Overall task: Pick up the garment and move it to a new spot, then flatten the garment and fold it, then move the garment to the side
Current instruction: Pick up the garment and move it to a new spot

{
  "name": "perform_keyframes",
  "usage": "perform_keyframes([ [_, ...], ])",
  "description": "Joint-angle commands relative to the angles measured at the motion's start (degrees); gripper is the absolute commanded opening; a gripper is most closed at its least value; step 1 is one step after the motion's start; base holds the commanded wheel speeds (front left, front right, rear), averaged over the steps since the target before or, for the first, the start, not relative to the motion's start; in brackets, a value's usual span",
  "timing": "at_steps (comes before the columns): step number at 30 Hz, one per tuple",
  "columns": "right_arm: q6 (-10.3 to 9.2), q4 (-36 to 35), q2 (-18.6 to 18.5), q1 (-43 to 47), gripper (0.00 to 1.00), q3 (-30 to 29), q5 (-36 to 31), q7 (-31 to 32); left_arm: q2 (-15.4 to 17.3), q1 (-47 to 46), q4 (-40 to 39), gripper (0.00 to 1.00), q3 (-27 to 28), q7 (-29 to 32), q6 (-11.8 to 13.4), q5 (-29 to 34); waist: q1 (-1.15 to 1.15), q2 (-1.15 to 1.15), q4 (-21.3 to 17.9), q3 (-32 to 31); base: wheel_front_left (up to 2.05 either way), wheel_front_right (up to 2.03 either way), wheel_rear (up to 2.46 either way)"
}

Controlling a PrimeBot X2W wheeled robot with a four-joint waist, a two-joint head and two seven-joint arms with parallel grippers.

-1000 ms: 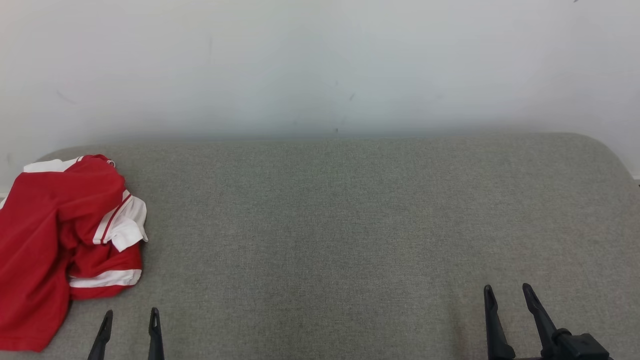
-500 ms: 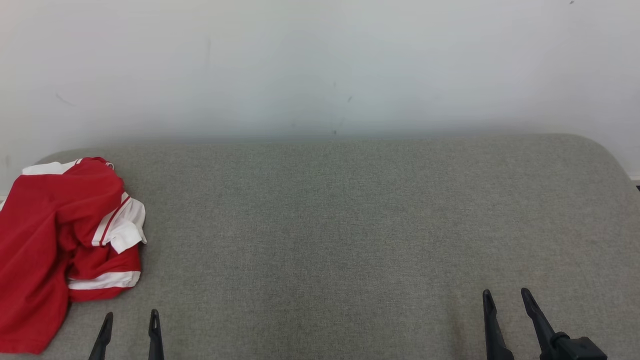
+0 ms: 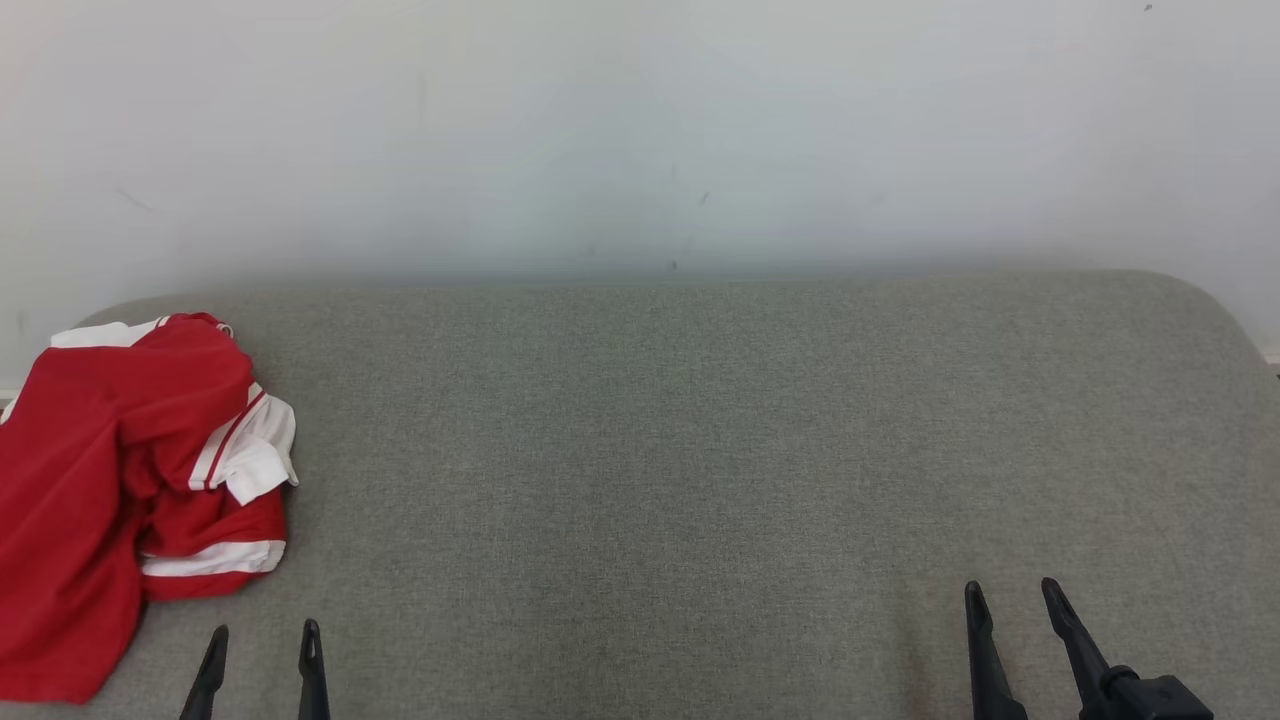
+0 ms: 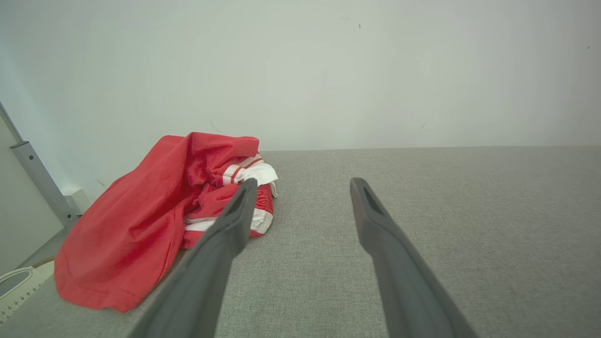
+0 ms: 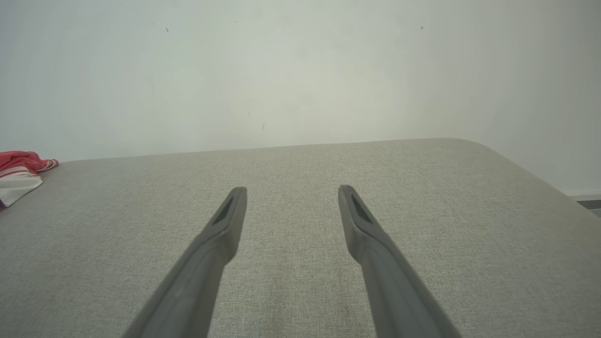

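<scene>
A red garment point(image 3: 100, 480) with white stripes lies crumpled at the far left of the grey padded surface point(image 3: 700, 450). The left wrist view has the garment point(image 4: 155, 211) heaped to the left of the fingers. My left gripper point(image 3: 265, 632) sits open near the bottom edge, just right of and below the heap, apart from it. At the lower right my right gripper point(image 3: 1010, 588) stands open, with nothing between its fingers. In the right wrist view a corner of the garment point(image 5: 21, 171) peeks in at the left edge, far from the open right gripper point(image 5: 291, 190).
A pale wall point(image 3: 640, 130) rises behind the surface. The surface's right corner point(image 3: 1210, 300) is rounded and drops away. Left of the surface, a grey metal bar point(image 4: 37, 178) and a white object point(image 4: 19, 281) show.
The right gripper has stayed where it was. The garment and left gripper keep their places, apart from a small camera shift.
</scene>
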Motion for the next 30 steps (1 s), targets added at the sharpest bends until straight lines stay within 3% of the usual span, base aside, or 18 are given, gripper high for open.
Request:
perform_keyframes([
  [1,0.19,0.10,-0.07,0.51,1.00,0.01,-0.12,-0.25,-0.08,0.84,0.03,1.00,0.19,-0.25,0.21,-0.02,0.00,0.00,0.14,0.03,0.00,0.00,0.00],
  [10,0.19,-0.02,-0.06,1.03,1.00,-0.36,0.33,-0.24,-0.10,0.04,0.28,1.00,0.10,-0.25,0.31,-0.38,0.00,0.00,3.69,0.80,0.00,0.00,0.00],
  [30,0.19,0.02,-0.07,0.65,1.00,-0.29,0.26,-0.13,-0.10,0.02,0.23,1.00,1.25,-0.25,1.28,-0.57,0.00,0.00,17.80,1.85,0.00,0.00,0.00],
])
